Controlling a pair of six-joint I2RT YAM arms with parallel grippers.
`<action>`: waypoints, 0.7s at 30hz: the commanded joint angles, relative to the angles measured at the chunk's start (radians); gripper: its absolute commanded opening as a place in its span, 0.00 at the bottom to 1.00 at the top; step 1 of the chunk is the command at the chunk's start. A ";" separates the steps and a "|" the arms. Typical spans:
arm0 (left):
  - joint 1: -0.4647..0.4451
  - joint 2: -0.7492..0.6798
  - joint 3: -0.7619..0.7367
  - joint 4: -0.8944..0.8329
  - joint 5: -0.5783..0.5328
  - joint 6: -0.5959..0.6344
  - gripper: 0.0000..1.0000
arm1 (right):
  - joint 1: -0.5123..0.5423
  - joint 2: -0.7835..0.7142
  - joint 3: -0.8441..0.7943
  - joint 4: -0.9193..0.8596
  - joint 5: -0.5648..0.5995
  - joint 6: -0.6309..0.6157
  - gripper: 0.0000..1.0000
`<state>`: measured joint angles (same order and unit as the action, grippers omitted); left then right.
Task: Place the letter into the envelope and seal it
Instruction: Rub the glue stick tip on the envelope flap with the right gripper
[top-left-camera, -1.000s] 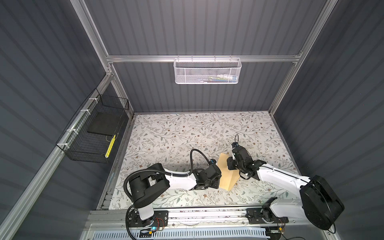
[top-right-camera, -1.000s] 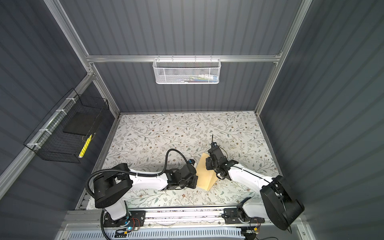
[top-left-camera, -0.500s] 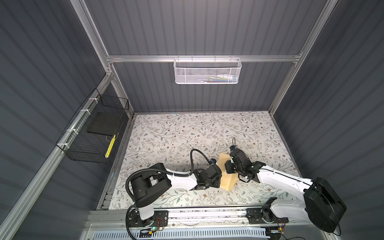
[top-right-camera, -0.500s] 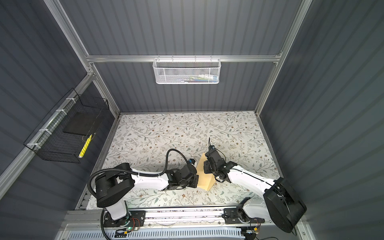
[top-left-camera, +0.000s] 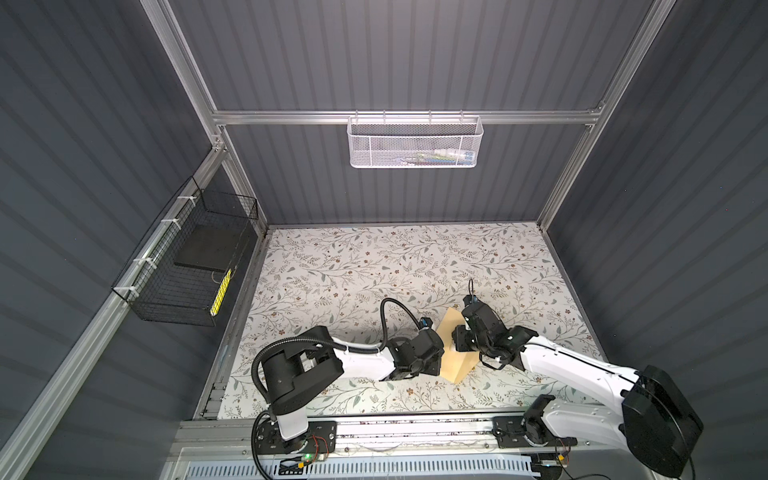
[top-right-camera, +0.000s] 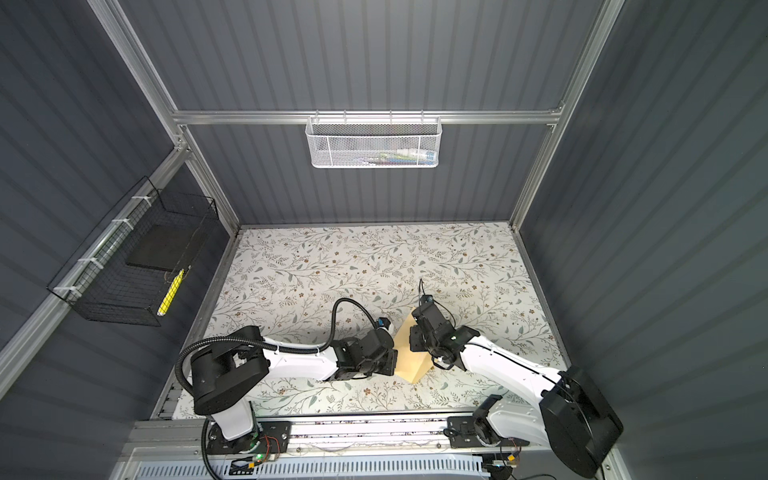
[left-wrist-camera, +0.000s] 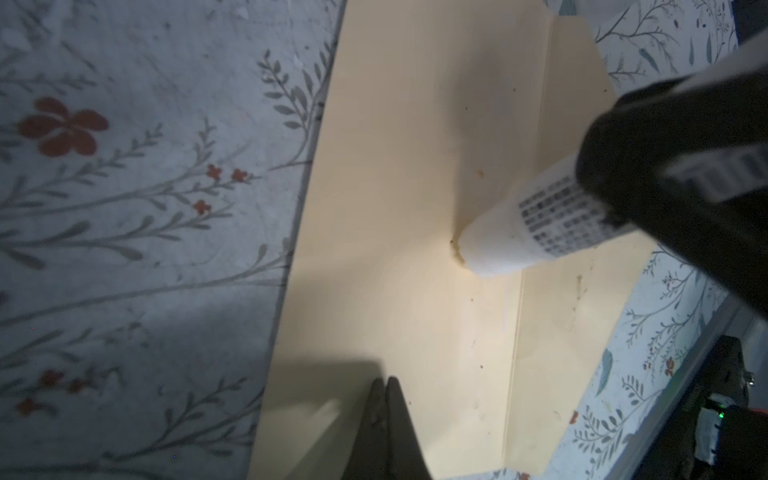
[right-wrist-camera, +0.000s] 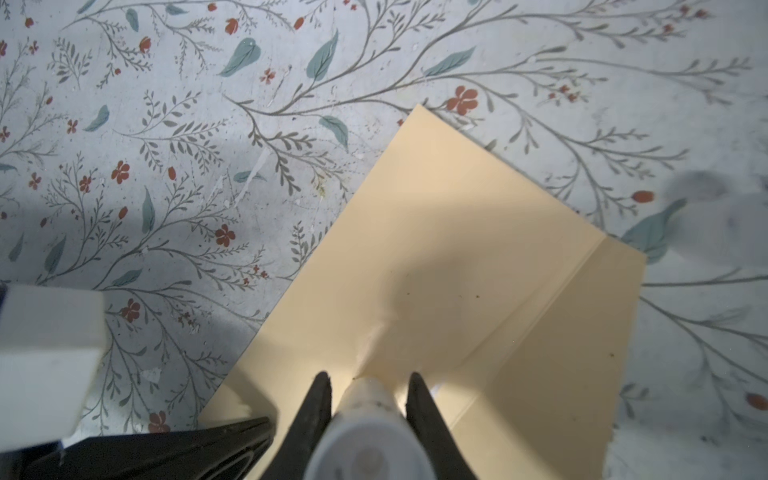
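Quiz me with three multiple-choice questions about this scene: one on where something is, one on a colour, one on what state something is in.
1. Where does the tip of the white tube rest?
A) on the envelope
B) on the bare table
C) in a wall basket

2. What colour is the envelope?
A) blue
B) tan
C) black

3. How are the left fingers?
A) spread wide
B) gripping the tube
C) shut together, empty

Answers:
1 A: the left wrist view shows its tip against the envelope.
2 B: it looks tan in every view.
3 C: they meet with nothing between them; it is the right fingers that hold the tube.
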<state>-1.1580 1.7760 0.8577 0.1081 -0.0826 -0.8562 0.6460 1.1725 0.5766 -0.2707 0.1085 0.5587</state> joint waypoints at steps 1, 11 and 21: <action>-0.003 0.059 -0.039 -0.116 -0.026 -0.020 0.00 | -0.032 -0.025 0.047 -0.036 0.019 -0.025 0.00; -0.003 0.058 -0.040 -0.119 -0.028 -0.020 0.00 | -0.050 0.034 0.050 -0.032 0.011 -0.057 0.00; -0.003 0.060 -0.040 -0.119 -0.034 -0.027 0.00 | 0.003 0.004 -0.028 -0.011 -0.013 -0.004 0.00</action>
<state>-1.1580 1.7771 0.8574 0.1097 -0.0864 -0.8707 0.6247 1.1938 0.5743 -0.2741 0.1112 0.5240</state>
